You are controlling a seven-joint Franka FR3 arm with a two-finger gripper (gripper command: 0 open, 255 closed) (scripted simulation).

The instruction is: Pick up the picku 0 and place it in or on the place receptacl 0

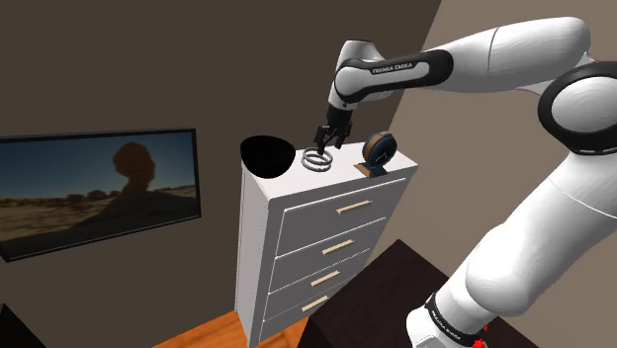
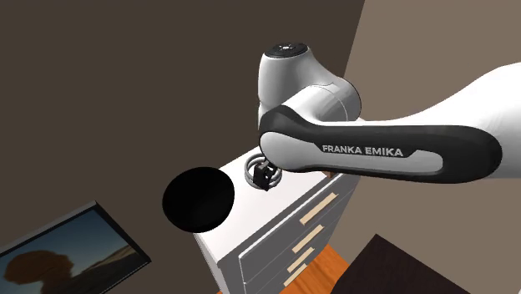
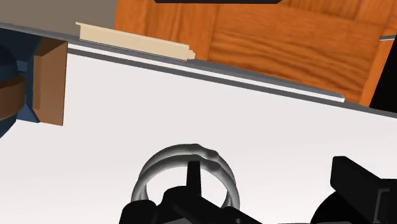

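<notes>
A silvery ring (image 1: 316, 158) (image 2: 254, 170) (image 3: 167, 160) lies flat on the white dresser top (image 1: 341, 171) (image 3: 191, 95). A black bowl (image 1: 265, 153) (image 2: 198, 199) stands near it, at the dresser's end towards the shoulder view's left. My gripper (image 1: 329, 140) (image 2: 265, 176) (image 3: 273, 184) is low over the ring and open. One finger (image 3: 193, 179) reaches down inside the ring and the other (image 3: 356, 181) stands outside it, so the ring's wall lies between them. Neither finger presses on it.
A round blue-and-brown object on a wooden base (image 1: 378, 150) (image 3: 16, 83) stands on the dresser's other end, close to the gripper. A wall screen (image 1: 94, 188) (image 2: 67, 250) hangs beside the dresser. A dark box (image 1: 386, 287) stands in front of the drawers (image 1: 336, 237).
</notes>
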